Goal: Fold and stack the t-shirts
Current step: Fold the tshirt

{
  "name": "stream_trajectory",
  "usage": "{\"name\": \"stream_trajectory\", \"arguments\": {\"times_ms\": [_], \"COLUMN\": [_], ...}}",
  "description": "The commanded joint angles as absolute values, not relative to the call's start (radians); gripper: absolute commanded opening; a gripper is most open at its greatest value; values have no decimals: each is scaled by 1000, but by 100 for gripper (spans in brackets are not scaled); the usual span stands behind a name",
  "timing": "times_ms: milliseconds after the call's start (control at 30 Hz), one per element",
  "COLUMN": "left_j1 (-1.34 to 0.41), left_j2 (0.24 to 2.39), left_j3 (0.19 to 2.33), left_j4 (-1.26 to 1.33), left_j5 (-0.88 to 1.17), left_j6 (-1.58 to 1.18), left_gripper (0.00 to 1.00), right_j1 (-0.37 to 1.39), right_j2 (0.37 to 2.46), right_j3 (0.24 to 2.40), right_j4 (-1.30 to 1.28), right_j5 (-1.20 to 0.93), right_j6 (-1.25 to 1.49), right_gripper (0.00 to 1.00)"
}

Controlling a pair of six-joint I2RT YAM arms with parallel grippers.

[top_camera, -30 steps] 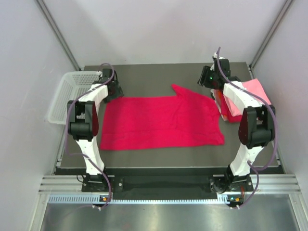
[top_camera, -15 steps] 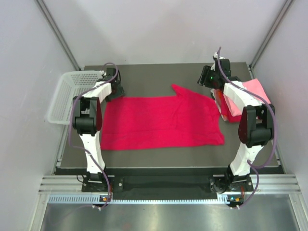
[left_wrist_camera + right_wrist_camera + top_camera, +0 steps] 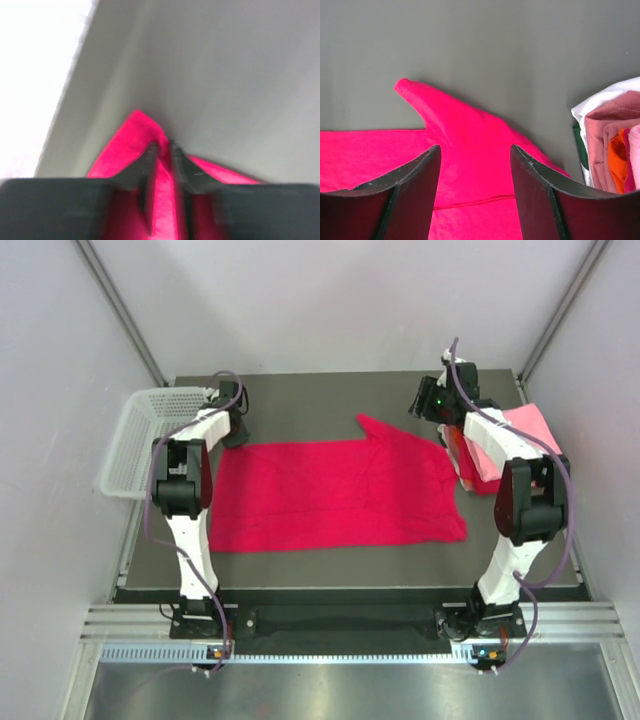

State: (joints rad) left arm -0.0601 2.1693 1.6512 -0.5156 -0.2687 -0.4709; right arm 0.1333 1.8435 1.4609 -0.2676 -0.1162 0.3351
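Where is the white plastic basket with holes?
Top view: the white perforated plastic basket sits at the dark grey table's far-left edge, beside the left gripper pinching the crimson-magenta t-shirt.

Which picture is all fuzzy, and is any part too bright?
Left wrist view: blurry all over, the left gripper and crimson t-shirt soft-edged, top-left corner washed out white. Right wrist view: sharp. Top external view: sharp, evenly lit.
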Motion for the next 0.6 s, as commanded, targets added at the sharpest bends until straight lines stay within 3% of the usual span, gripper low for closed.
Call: {"name": "stream_trajectory", "arguments": {"times_ms": [0, 33, 100, 200, 400, 567], "left_j1": [-34, -34, -34, -35, -49, -58], "left_j2": [2149, 2135, 2100, 2063, 1974, 1921], "left_j3": [1611, 1595, 1569, 1548, 1487, 1459], "left_j4": [-534, -511, -500, -489, -453, -448], "left_j5": [-321, -321, -311, -282, -245, -236], "left_j6": [-485, -485, -491, -497, -491, -491], "left_gripper": [16, 7, 1, 0, 0, 0], "right_j1": [124, 124, 124, 127, 159, 181], "right_j2": [1911, 1933, 1994, 2075, 2249, 2309], "right_j3": [1534, 1563, 1643, 1742, 1969, 2002], "right_j4": [-251, -302, -337, -408, -581, -627], "right_j5": [-104, -97, -71, -43, 69, 49], "right_j6": [299, 287, 285, 278, 239, 219], "right_gripper": [58, 59, 63, 68, 63, 61]}}
